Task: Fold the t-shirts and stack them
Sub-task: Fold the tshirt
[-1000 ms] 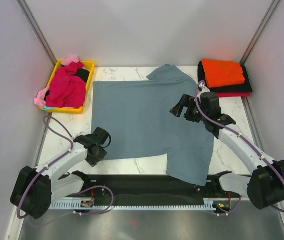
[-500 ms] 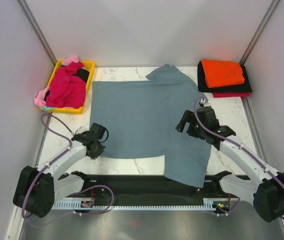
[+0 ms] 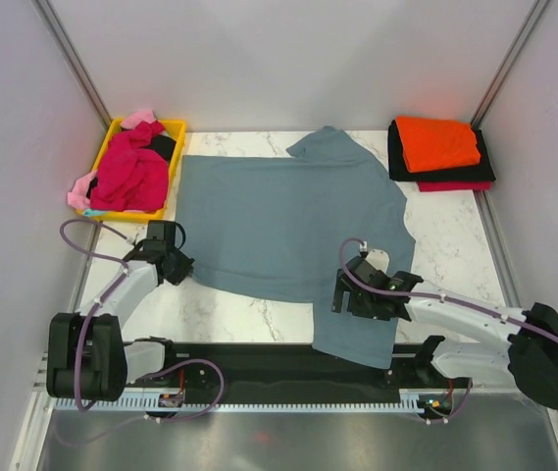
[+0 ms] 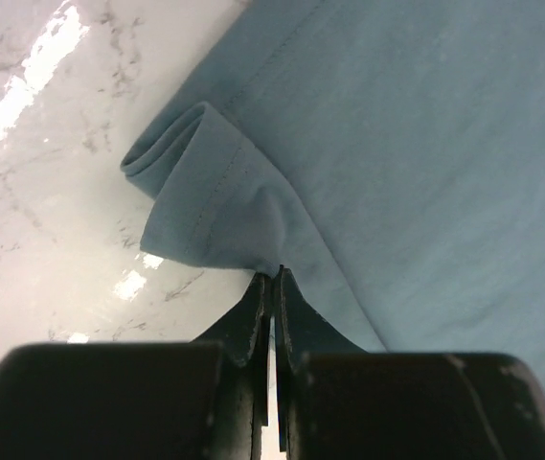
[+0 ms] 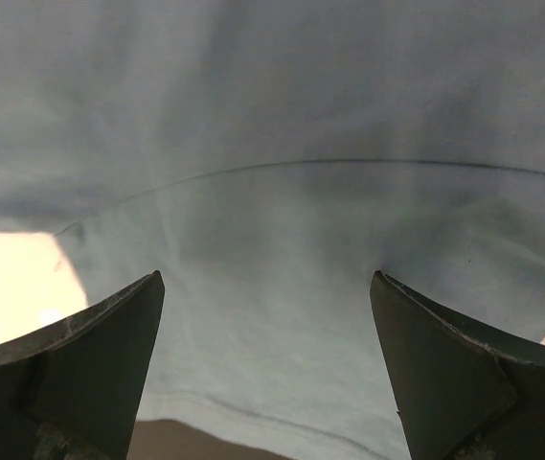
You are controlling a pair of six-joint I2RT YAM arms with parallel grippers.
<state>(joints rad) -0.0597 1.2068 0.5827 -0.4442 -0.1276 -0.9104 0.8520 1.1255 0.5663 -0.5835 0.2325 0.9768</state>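
Observation:
The large slate blue-grey t-shirt [image 3: 288, 221] lies spread over the middle of the marble table, with one part hanging toward the near edge. My left gripper [image 3: 177, 267] is at the shirt's near-left corner. In the left wrist view the left gripper [image 4: 274, 280] is shut on a folded bit of the shirt's hem [image 4: 210, 201]. My right gripper [image 3: 341, 292] hovers low over the shirt's near-right part. The right wrist view shows the right gripper [image 5: 267, 287] open, with only blue-grey cloth [image 5: 282, 125] beneath its fingers.
A yellow tray [image 3: 175, 127] at the back left holds crumpled magenta [image 3: 133, 169], pink and black shirts. At the back right stands a folded stack with an orange shirt [image 3: 437, 142] on top of a black and a red one. Grey walls close in both sides.
The left gripper has shut on the shirt's near-left corner and pulled it away from the near edge. The right arm has swung from mid-shirt toward the near edge, still open.

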